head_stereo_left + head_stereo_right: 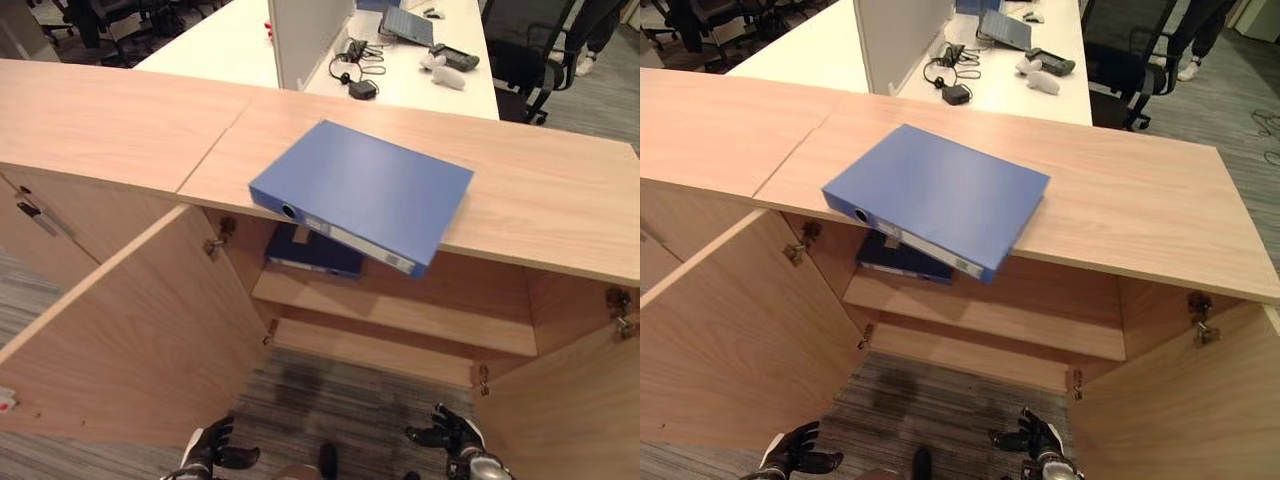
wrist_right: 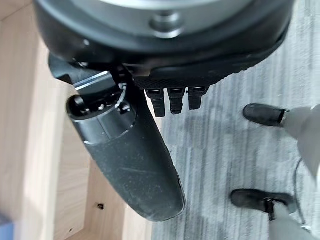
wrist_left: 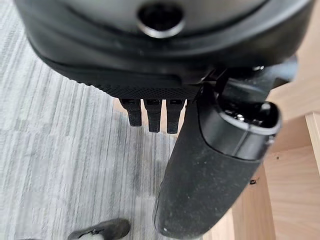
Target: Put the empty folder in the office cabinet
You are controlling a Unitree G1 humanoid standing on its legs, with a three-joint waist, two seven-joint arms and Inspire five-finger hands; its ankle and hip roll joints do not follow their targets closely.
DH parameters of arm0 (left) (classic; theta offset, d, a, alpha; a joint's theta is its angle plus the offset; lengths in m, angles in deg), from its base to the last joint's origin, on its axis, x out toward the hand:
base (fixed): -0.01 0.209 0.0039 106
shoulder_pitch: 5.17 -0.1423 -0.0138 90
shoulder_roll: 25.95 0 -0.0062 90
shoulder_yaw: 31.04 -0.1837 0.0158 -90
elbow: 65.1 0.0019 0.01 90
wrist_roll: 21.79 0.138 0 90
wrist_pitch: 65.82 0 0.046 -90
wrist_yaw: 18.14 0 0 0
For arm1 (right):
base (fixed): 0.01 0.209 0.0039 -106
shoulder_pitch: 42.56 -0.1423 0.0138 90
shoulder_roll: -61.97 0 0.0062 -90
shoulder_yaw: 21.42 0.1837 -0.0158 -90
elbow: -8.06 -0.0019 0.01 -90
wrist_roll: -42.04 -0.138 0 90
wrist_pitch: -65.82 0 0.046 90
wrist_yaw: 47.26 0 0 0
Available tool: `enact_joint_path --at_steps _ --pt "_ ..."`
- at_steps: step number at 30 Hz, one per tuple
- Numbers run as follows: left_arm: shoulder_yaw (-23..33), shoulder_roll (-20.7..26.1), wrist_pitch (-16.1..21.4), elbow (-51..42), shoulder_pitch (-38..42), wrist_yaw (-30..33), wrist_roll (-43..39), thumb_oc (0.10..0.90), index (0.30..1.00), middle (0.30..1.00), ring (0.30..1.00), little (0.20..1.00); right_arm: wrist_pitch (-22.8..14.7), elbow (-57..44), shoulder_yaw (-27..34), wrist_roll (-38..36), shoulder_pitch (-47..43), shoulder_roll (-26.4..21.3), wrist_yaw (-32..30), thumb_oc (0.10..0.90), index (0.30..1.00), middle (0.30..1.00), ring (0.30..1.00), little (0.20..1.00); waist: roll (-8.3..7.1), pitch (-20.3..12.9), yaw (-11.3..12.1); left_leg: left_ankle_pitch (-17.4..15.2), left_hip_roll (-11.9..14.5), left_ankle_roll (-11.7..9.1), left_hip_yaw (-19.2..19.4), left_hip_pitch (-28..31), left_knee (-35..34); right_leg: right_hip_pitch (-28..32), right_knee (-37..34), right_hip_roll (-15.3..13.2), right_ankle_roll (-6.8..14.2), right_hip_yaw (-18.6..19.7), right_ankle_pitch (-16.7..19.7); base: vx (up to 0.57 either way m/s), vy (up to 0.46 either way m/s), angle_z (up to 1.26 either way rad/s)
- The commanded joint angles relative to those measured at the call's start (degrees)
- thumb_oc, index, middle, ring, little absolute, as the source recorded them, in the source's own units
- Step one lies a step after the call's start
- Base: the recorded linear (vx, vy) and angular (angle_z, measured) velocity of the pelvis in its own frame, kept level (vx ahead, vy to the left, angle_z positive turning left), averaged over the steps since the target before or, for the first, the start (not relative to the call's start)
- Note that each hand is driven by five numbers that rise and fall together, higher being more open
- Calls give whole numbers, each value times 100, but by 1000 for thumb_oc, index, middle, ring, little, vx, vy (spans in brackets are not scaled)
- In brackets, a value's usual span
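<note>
A blue folder (image 1: 365, 190) is seen lying flat on the cabinet top (image 1: 540, 190), with one corner poking out past the front edge; the cabinet doors (image 1: 130, 330) are swung open; on the upper shelf (image 1: 400, 315) inside, a second, darker folder (image 1: 312, 255) is laid flat. The left hand (image 1: 210, 450) and the right hand (image 1: 450, 432) are held low over the grey carpet (image 1: 330, 400) — fingers spread loose, nothing held in either one; both are kept well apart from the blue folder.

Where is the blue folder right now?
The blue folder lies flat on the cabinet top, its spine corner overhanging the front edge above the open compartment.
</note>
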Motion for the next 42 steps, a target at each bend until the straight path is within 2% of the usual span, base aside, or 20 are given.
enact_joint_path --at_steps 1,5,9,17,19,21,23,30,34,39,42 --pt "-19 -137 146 -116 443 101 133 800 900 900 900 900 -283 -330 143 130 -229 -549 -34 800 900 900 900 900 494 221 67 362 1479 -1056 -198 289 -364 179 614 272 102 -166 -967 -46 -78 -9" --pt "-93 -198 171 -265 418 149 248 800 900 900 900 900 -302 -337 95 199 -186 -650 -26 800 900 900 900 900 613 213 56 476 1623 -1213 -199 296 -304 442 272 405 37 -236 -965 -36 -83 6" --pt "-175 -131 232 -863 398 312 553 800 900 900 900 900 -358 -377 100 234 -167 -773 -56 800 900 900 900 900 703 211 37 563 1756 -1337 -173 342 -268 657 -48 466 38 -276 -925 -21 -33 7" --pt "-133 26 316 -1815 348 450 754 800 900 900 900 900 -406 -438 93 272 -164 -857 -42 800 900 900 900 900 750 249 6 627 1876 -1423 -230 330 -172 712 -55 490 19 -273 -950 -11 -10 0" --pt "-86 70 333 -2066 350 503 775 800 900 900 900 900 -410 -400 73 300 -159 -856 -43 800 900 900 900 900 720 268 4 545 1864 -1427 -359 289 -14 694 -55 470 7 -240 -931 0 0 0" --pt "-33 103 368 -2282 400 601 759 800 900 900 900 900 -403 -351 67 315 -197 -860 -75 800 900 900 900 900 673 309 56 475 1747 -1444 -650 176 276 661 -55 428 -8 -197 -899 -46 -30 -1" --pt "29 160 402 -2617 392 668 803 800 900 900 900 900 -387 -299 58 351 -225 -865 -66 800 900 900 900 900 586 314 62 110 1493 -1365 -897 87 511 608 -55 365 -8 -166 -868 -20 -20 -1" --pt "250 291 410 -3271 247 871 1111 800 900 900 900 900 -376 -242 137 394 -178 -786 -103 800 900 900 900 900 488 193 67 -102 1424 -1238 -635 273 433 658 9 354 -6 -103 -851 43 28 -1" --pt "428 394 450 -3633 253 1088 1314 800 900 900 900 900 -373 -284 76 423 -124 -616 -82 800 900 900 900 900 348 93 93 -143 1400 -1135 -489 561 78 656 82 296 66 -64 -796 47 51 -9" --pt "700 428 439 -4032 271 1693 1734 800 900 900 900 900 -391 -329 28 469 -39 -405 -175 800 900 900 900 900 197 -36 152 -45 1301 -1037 -318 833 -486 551 164 231 158 -45 -758 38 45 -11" --pt "866 390 410 -4213 361 2398 2140 800 900 900 900 900 -469 -387 -54 536 12 -314 -320 800 900 900 900 900 112 -76 193 -65 1273 -1012 -300 860 -527 540 152 217 196 -46 -749 21 9 -5"
